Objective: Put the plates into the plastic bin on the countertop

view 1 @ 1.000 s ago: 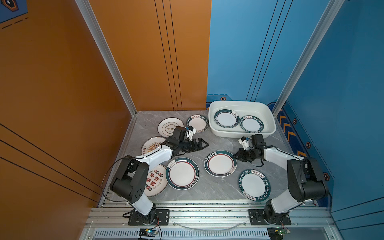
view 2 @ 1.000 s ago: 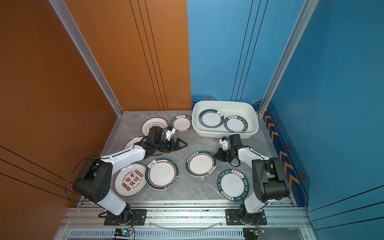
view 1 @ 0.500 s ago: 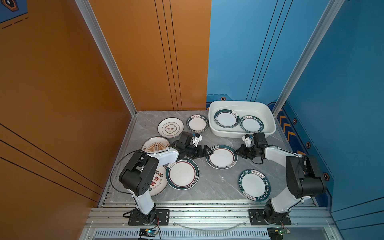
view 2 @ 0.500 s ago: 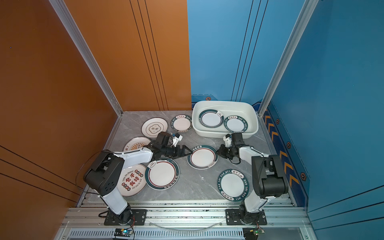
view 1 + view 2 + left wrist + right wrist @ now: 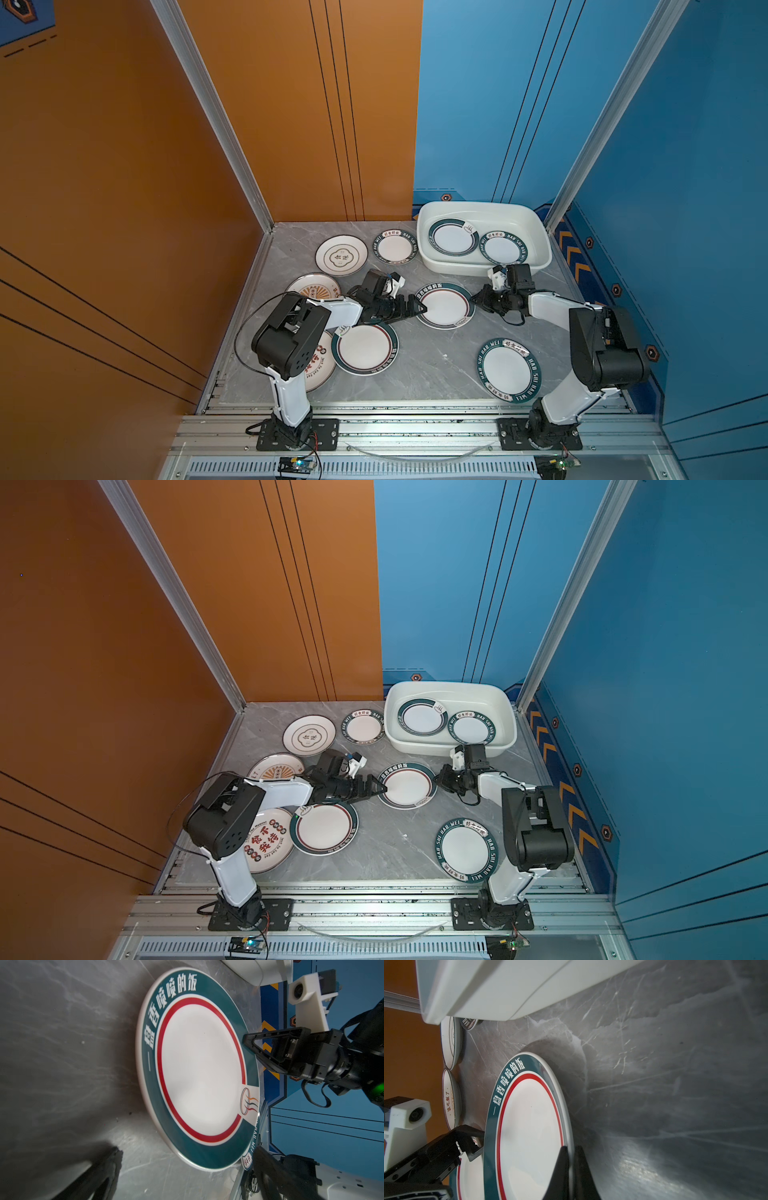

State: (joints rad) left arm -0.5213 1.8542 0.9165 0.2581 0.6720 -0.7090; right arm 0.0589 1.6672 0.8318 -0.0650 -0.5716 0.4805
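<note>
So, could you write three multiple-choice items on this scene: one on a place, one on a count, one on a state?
1. Where on the grey marble countertop stands the white rectangular plastic bin? A near left corner; B far right corner; C centre.
2. How many round plates lie in the bin? A none; B two; C five.
3. The right gripper is: A wide open above the bin; B shut on nothing; C shut on the rim of the green-rimmed, red-lined round plate.
Answers: 1 B, it sits against the blue wall. 2 B, a larger green-rimmed plate and a smaller one show inside. 3 C, the right wrist view shows the rim between its fingers.
</note>
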